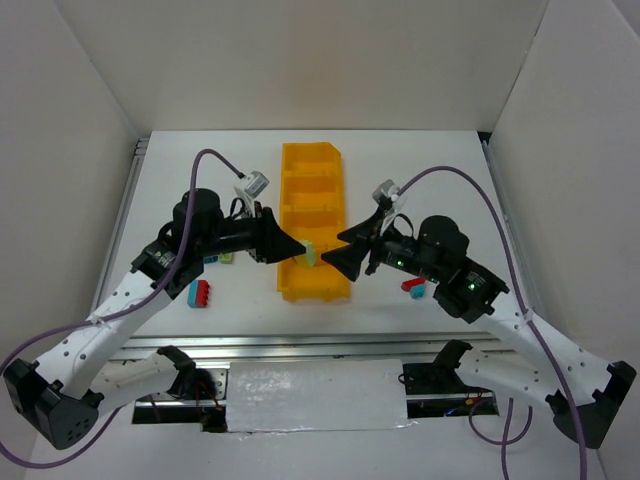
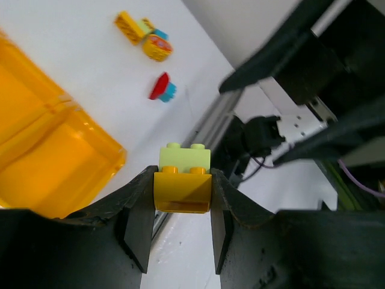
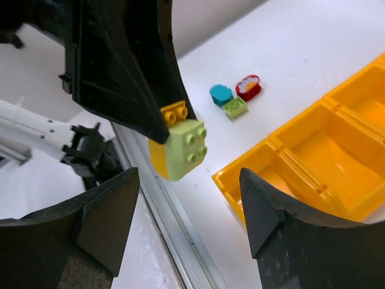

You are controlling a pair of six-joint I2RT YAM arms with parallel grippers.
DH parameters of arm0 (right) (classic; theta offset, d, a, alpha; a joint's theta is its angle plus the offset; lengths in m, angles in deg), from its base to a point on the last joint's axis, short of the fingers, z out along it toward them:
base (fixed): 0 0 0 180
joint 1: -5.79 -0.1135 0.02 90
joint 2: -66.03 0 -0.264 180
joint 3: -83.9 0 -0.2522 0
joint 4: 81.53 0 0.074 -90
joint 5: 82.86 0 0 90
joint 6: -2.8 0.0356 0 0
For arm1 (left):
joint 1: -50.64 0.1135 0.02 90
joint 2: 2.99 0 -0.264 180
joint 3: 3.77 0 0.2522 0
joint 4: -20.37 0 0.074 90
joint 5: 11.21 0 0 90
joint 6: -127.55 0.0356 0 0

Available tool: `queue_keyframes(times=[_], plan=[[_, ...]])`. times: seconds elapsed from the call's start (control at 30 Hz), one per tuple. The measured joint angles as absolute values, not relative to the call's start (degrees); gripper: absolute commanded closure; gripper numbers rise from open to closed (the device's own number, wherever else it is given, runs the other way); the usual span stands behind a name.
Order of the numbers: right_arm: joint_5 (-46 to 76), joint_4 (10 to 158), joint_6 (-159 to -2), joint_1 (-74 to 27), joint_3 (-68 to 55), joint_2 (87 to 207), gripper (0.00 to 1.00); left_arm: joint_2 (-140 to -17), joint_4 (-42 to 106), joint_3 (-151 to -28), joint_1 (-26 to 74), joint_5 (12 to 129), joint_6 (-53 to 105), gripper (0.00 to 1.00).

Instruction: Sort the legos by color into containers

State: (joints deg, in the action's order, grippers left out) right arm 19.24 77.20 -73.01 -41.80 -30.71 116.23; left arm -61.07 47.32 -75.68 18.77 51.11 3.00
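The left gripper (image 2: 182, 201) is clamped on a yellow brick (image 2: 183, 188), one finger (image 2: 139, 223) pressed against each side, and the brick is lifted off the worktop (image 1: 240, 300). A green brick (image 2: 184, 158) is stuck to the yellow one on the side away from the gripper, so it pokes out past the fingertips with nothing holding it. The right gripper (image 1: 332, 250) faces this pair head-on with its jaws spread wide. From its own camera the green brick sits just beyond the gap between its two fingers and touches neither. From above, the two grippers meet tip to tip over the near end of the bin (image 1: 296, 185), with the stacked pair between them. I cannot tell whether it hangs squarely over the nearest compartment or a little to its side. The bin lies lengthwise down the middle of the worktop. More legos lie loose on the worktop: a red and blue pair (image 1: 200, 294) and a green and blue clump (image 1: 218, 257) beside the left arm, and a red and blue pair (image 1: 413, 288) beside the right arm, all well apart from the held bricks.
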Motion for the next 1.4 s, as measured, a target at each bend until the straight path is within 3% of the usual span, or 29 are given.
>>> queue_keyframes(times=[0.3, 0.67, 0.77, 0.87, 0.93, 0.97, 1.4], plan=[[39.52, 82.14, -66.93, -36.05, -32.02, 113.39, 0.28, -59.63, 36.37, -72.27, 18.81, 31.22, 2.78, 1.0], [51.22, 89.04, -61.25, -36.07, -33.24, 118.32, 0.32, -57.49, 32.7, -71.59, 18.83, 27.38, 2.57, 1.0], [51.92, 90.14, -60.81, -36.25, -33.24, 118.91, 0.44, -57.49, 32.09, -71.59, 18.85, 27.09, 2.24, 1.0], [52.2, 91.01, -60.42, -36.4, -33.24, 119.66, 0.72, -57.49, 30.87, -71.59, 18.85, 26.2, 1.08, 1.0], [52.31, 91.34, -59.87, -36.42, -33.24, 120.07, 0.85, -57.49, 30.54, -71.59, 18.96, 25.54, 1.04, 1.0], [52.33, 91.45, -59.67, -36.42, -33.24, 120.18, 1.0, -57.53, 30.45, -71.59, 19.14, 25.41, 0.88, 1.0], [53.4, 94.46, -59.59, -30.37, -38.42, 117.41, 1.0, -57.45, 39.28, -73.45, 19.05, 28.84, 5.65, 1.0]])
